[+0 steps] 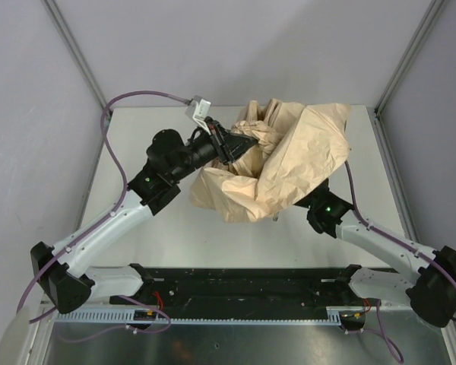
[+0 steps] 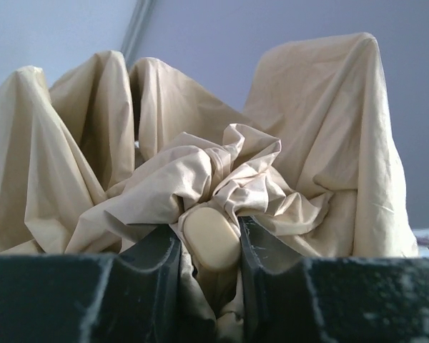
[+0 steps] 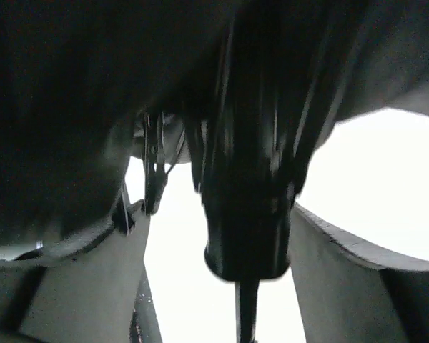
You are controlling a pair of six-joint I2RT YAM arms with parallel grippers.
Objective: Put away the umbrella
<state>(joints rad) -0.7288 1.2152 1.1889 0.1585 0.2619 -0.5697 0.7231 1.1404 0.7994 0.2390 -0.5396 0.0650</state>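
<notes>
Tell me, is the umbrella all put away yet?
Not yet. Done: the umbrella is collapsed, its beige fabric slack and crumpled. In hand: the left fingers pinch its tan rounded end, and the right fingers sit open around the dark shaft underneath. Still to do: gathering the loose fabric into a tidy bundle and stowing it.

I'm working in a robot lab cell.
Plain grey walls (image 1: 213, 46) on metal posts (image 1: 77, 53) box in a white table (image 1: 213, 243), with two cabled arms (image 1: 99, 232) bolted to a black rail (image 1: 251, 285).

umbrella (image 1: 289, 167) over the table's (image 1: 213, 243) far middle
</notes>
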